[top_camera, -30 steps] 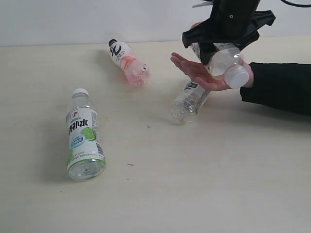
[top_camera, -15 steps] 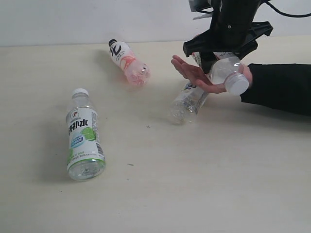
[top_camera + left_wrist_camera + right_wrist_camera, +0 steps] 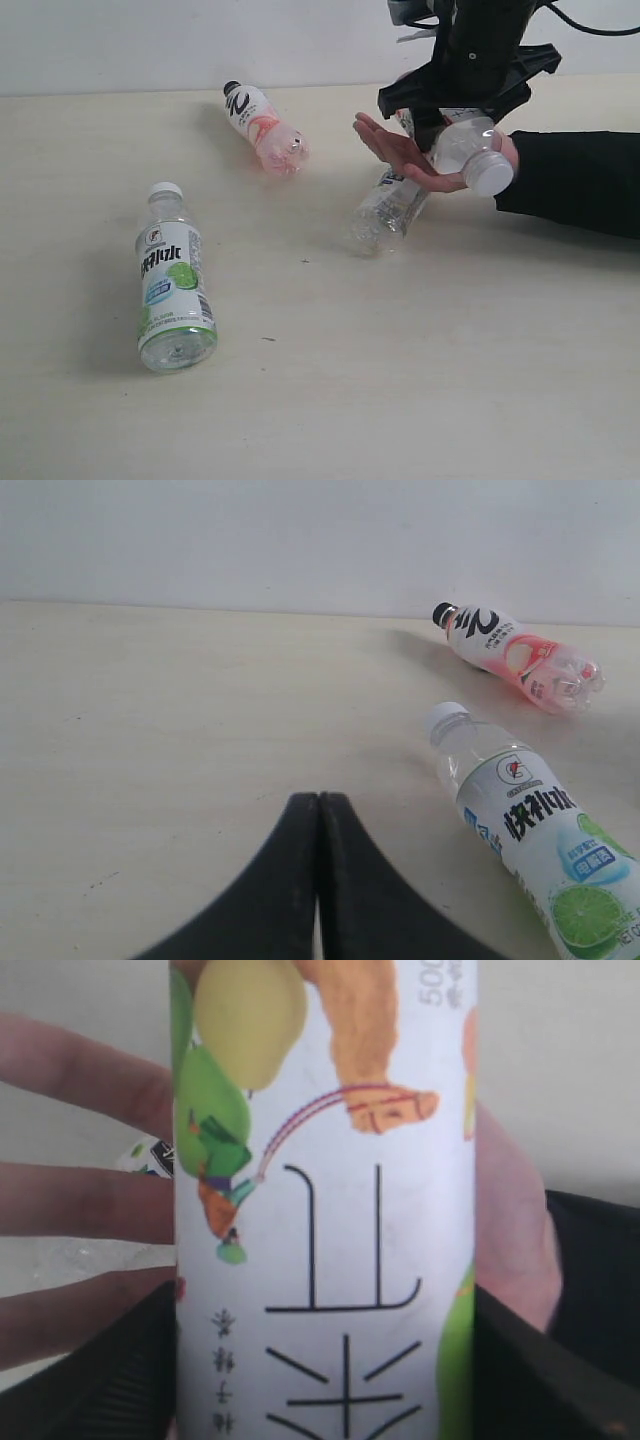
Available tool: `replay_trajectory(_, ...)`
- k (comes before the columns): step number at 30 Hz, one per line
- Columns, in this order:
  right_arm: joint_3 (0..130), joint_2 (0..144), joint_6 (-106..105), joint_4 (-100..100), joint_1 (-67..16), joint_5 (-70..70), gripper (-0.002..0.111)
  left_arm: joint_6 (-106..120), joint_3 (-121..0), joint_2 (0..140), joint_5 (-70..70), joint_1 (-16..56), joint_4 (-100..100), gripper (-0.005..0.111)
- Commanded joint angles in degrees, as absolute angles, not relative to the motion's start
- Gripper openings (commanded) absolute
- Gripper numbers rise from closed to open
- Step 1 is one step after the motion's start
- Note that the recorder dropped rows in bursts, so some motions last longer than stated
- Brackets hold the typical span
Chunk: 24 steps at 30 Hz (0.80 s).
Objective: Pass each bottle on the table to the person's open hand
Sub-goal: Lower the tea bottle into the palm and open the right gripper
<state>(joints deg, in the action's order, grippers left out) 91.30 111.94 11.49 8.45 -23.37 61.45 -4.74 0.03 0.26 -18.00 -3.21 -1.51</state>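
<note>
**Exterior view.** We see the pale table [image 3: 420, 380] carrying three bottles. The green-lime bottle [image 3: 175, 285] lies on its side at the lower left, its white cap toward the top of the frame. The pinkish bottle [image 3: 265, 128] lies at the upper centre-left, its black cap toward the upper left. At the upper right, the person's open hand [image 3: 405, 155] is held palm up on a black sleeve [image 3: 580, 180] that extends from the right edge. The black right arm [image 3: 480, 40] hangs from the top edge. The right jaws are opening around the fruit-label bottle [image 3: 462, 140] across the palm, and its white cap [image 3: 490, 175] points toward the lower right. The plain clear bottle [image 3: 388, 208] lies on the table just below the hand, partly hidden by it.

**Left wrist view.** The left jaws are pressed together with nothing between them, above bare table. The green-lime bottle lies near them and the pinkish bottle lies beyond it.

**Right wrist view.** The fruit-label bottle fills the middle, and the right jaws are opening on both sides of it. Behind it we see spread fingers on one side and the palm and sleeve on the other. We cannot tell whether the bottle rests on the palm.
</note>
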Motion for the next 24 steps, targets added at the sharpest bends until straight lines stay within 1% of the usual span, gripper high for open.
replay_trajectory(1, 91.8, 111.84, 9.75, 9.22, -23.36, 62.65, 0.088, -4.68, 0.0, 0.0, -17.88, -2.84, -1.17, 0.0)
replay_trajectory(3, 91.8, 111.84, 9.45, 9.18, -23.65, 62.13, 0.098, -4.68, 0.0, 0.0, -17.88, -2.84, -1.17, 0.0)
replay_trajectory(5, 91.8, 111.84, 9.07, 9.18, -24.04, 61.51, 0.103, -4.68, 0.0, 0.0, -17.88, -2.84, -1.17, 0.0)
replay_trajectory(15, 91.8, 110.99, 9.07, 9.26, -24.04, 60.66, 0.104, -4.68, 0.0, 0.0, -17.88, -2.84, -1.27, 0.0)
replay_trajectory(24, 91.8, 100.02, 9.24, 9.17, -24.04, 61.86, 0.103, -4.68, 0.0, 0.0, -17.88, -2.84, -1.27, 0.0)
